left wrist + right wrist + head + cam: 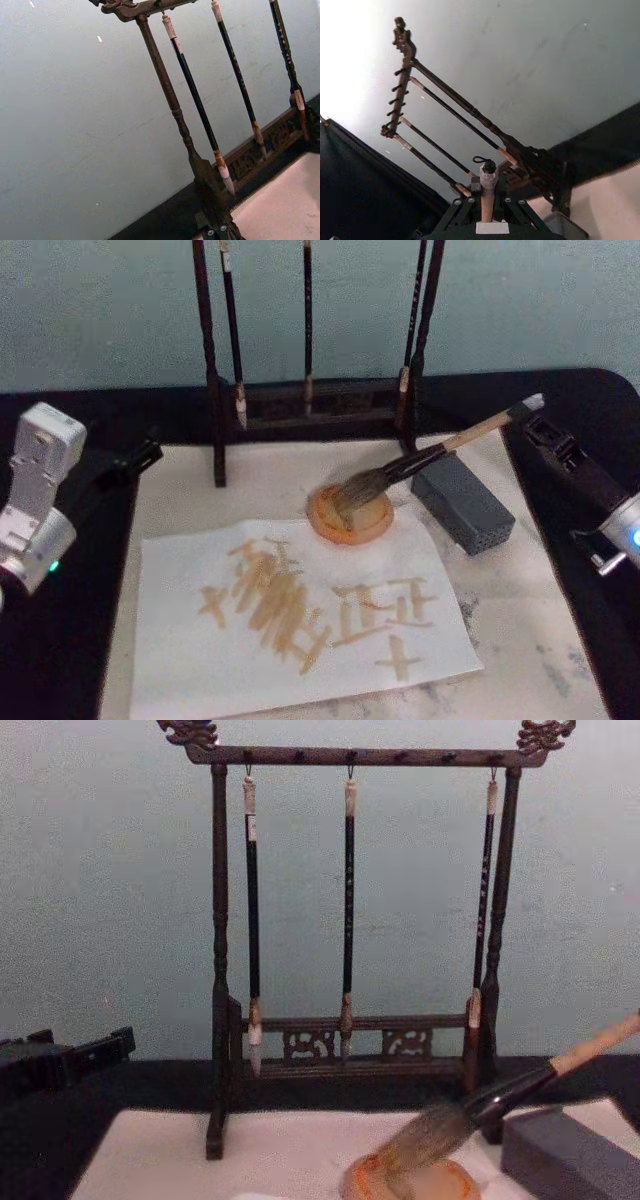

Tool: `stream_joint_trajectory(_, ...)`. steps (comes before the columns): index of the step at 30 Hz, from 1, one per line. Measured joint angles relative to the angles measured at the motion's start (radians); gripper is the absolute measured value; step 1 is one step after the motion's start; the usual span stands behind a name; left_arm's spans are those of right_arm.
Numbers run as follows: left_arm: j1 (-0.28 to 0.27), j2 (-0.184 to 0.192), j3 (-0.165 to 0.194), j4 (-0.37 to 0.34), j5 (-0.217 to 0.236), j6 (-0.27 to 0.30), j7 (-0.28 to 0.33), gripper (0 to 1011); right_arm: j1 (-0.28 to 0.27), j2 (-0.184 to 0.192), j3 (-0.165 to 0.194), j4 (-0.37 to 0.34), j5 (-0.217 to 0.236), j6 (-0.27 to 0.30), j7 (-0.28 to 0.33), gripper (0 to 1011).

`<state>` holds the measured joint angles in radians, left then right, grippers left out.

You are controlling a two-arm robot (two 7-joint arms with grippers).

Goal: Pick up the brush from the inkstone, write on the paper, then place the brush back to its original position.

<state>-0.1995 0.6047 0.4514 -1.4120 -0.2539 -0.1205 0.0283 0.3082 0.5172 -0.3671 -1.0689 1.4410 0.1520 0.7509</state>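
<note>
Pale teal wall [100, 870] backs a black tabletop [60, 670] spread with a cream felt mat [540, 640]. On the mat sits the small round orange-brown inkstone [372, 530]. The large calligraphy brush with light tan wooden handle and glossy black ferrule [440, 448] lies with its bushy grey-brown bristles in the inkstone. Its handle slants up and away to the inkstone's right. The right gripper [528, 420] is clenched on the far end of that handle, well right of the inkstone. The wide white paper [200, 660], marked with tan strokes, lies just in front of the inkstone. A grey rectangular block [465, 502] sits just right of the inkstone, beneath the handle. Behind the inkstone stands a dark wooden rack [220, 970] hung with three slim dark-handled brushes [349, 900]. The left gripper [145, 453] is parked well left of the inkstone
</note>
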Motion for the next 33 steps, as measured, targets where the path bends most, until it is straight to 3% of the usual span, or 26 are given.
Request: stream_joint_trajectory(33,0.000,0.000,0.000,0.000,0.000,0.000,0.000,1002,-0.010,-0.001,-0.010,0.007,0.025,0.027,-0.063,159)
